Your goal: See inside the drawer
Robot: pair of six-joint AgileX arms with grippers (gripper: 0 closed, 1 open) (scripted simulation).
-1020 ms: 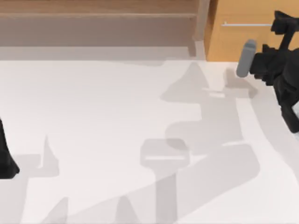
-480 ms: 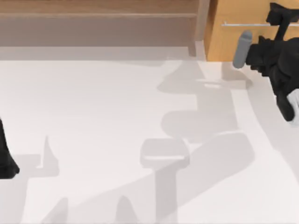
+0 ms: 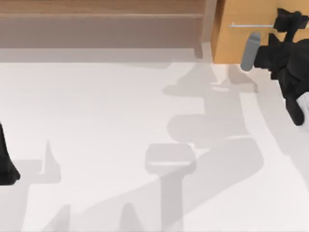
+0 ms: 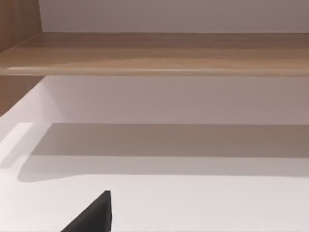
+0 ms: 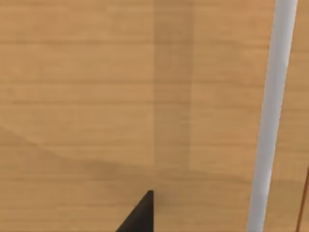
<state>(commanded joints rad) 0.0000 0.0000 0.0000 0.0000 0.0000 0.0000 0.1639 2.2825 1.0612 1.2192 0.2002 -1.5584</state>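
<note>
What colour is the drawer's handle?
Silver-white, a thin bar handle on the orange-tan drawer; clearest in the right wrist view.

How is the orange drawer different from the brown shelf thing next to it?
The drawer is bright orange-tan, while the shelf unit is a duller brown. The drawer has a flat, shut front, while the shelf unit is open at the front. The drawer has a thin silver handle, with the right hand up close to it; the shelf unit has no handle. Both look wooden and sit at the table's far edge.

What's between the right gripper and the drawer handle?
Nothing. In the top view the right gripper sits at the drawer's silver bar handle; the right wrist view has bare wood beside the bar.
</note>
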